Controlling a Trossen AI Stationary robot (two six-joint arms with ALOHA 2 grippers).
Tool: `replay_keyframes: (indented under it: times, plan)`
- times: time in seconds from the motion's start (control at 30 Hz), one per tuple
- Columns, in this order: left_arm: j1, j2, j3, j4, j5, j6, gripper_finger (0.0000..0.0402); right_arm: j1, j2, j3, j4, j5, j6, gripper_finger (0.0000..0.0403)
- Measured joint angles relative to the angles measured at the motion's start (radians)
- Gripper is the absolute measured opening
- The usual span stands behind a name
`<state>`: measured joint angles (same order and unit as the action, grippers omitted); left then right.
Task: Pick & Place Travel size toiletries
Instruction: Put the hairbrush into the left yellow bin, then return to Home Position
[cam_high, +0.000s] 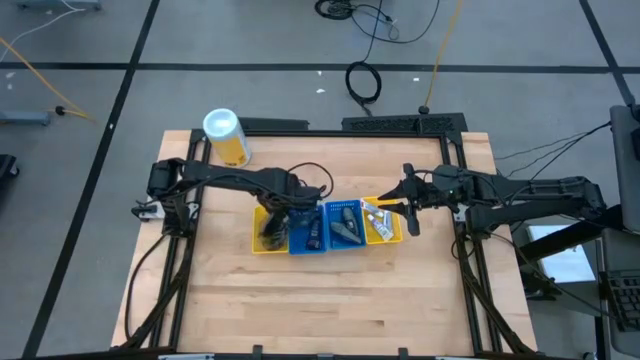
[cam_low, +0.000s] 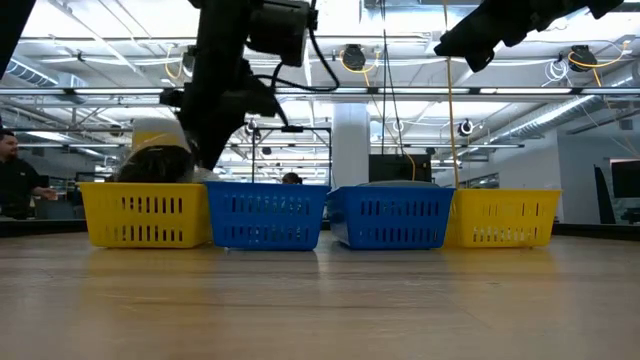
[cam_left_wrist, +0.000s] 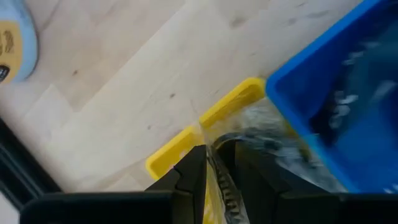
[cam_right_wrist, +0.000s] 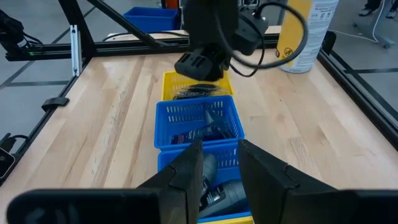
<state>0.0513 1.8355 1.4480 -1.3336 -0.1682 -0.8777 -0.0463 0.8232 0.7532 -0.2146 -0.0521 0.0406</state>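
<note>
Looking straight down, the high view gives the count first.
Bins: four in a row on the wooden table (cam_high: 330, 300), touching side to side: left yellow bin (cam_high: 258, 243), left blue bin (cam_high: 306, 241), right blue bin (cam_high: 347, 226), right yellow bin (cam_high: 385, 228).
Canister: one yellow canister (cam_high: 226, 136) with a pale lid, standing well apart from the row.
Contents: clear packets (cam_high: 274, 228) with dark contents in the left yellow bin; dark mini bottles (cam_high: 314, 232) in the left blue bin; dark grey oval pieces (cam_high: 346, 227) in the right blue bin; small white tubes (cam_high: 378, 224) in the right yellow bin.
Left gripper (cam_high: 277, 216): down in the left yellow bin, among the packets.
Right gripper (cam_high: 410, 214): above the outer edge of the right yellow bin; cannot tell from here whether it holds anything.

Low view.
Bins: the same four seen side-on, slotted walls, yellow at both ends, blue in the middle.
Left arm: reaches down behind the left yellow bin, where a dark, crinkled packet shows above the rim.
Right arm: high above the row.

Left wrist view.
Jaws: narrow, slightly apart at a clear packet with dark contents inside the left yellow bin, next to the blue bin wall.

Right wrist view.
Jaws: partly apart, nothing visible between them, poised over the row of bins.
Nearest blue bin: dark grey oval pieces; the next blue bin holds dark bottles; the far yellow bin shows dark packets under the left gripper.
</note>
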Motion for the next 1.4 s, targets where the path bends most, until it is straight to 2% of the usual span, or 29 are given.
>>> replay_keyframes:
  times: [0.1,0.17,0.27,0.43,0.7,0.87,1.0,1.1,1.23,1.4]
  plan:
    - [-0.007,0.0,0.033,-0.001,0.004,0.037,0.0086,0.0,0.0,0.0,0.0,0.0,0.0,0.0094]
    - [-0.016,0.0,0.056,-0.018,-0.027,0.054,0.0086,0.0,0.0,0.0,0.0,0.0,0.0,0.0094]
    - [-0.027,0.0,0.088,-0.073,-0.084,0.028,0.0086,0.0,0.0,0.0,0.0,0.0,0.0,0.0095]
    - [-0.033,-0.004,0.098,-0.141,-0.104,-0.007,0.0086,0.0,0.0,0.0,-0.001,0.0,0.0,0.0094]
    - [-0.094,-0.076,0.099,-0.021,-0.168,0.029,0.0086,0.0,0.0,0.0,-0.002,0.0,0.0,0.0095]
    - [-0.118,-0.129,0.099,-0.062,-0.228,0.006,0.0086,0.0,0.0,0.0,0.001,0.0,0.0,0.0094]
    - [-0.14,-0.164,0.099,-0.031,-0.254,0.039,0.009,0.0,0.0,0.0,0.0,0.0,0.0,0.0095]
    - [-0.158,-0.183,0.099,0.028,-0.295,0.088,0.0116,0.0,0.0,0.0,0.0,0.0,0.0,0.0094]
    - [-0.165,-0.183,0.099,0.046,-0.313,0.134,0.0175,0.0,0.0,0.0,0.001,0.0,0.0,0.0095]
    - [-0.186,-0.184,0.099,0.021,-0.43,0.244,0.0239,0.0,0.0,0.0,0.0,0.0,0.0,0.0094]
